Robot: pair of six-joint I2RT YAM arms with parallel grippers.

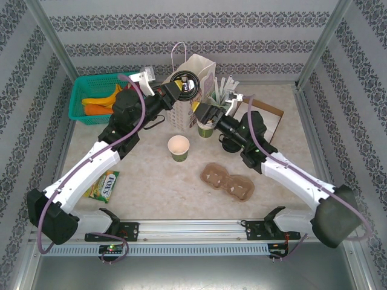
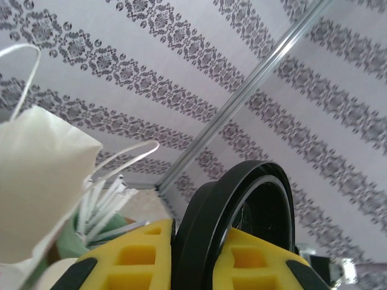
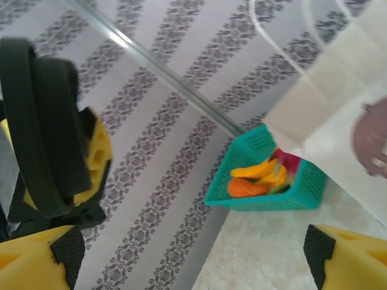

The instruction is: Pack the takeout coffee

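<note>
My left gripper point(image 1: 172, 90) point(image 2: 196, 248) is raised beside the white paper bag point(image 1: 196, 75) point(image 2: 36, 193). Its yellow fingers point(image 2: 130, 254) are shut on the rim of a round black lid point(image 1: 184, 81) point(image 2: 242, 193) point(image 3: 36, 121) held on edge. My right gripper point(image 1: 205, 113) point(image 3: 190, 260) stands open with nothing between its fingertips. It hovers over a green cup point(image 1: 206, 128) whose top it hides. A lidless cream-and-green cup point(image 1: 179, 147) stands in the middle of the table. The takeout coffee with its lid on is out of view.
A teal basket point(image 1: 91, 112) point(image 3: 272, 196) of bananas and a carrot sits at the back left. A brown cardboard cup carrier point(image 1: 227, 180) lies front right, a Fox's packet point(image 1: 104, 184) front left. A holder of white sachets point(image 1: 219, 90) stands behind the right gripper.
</note>
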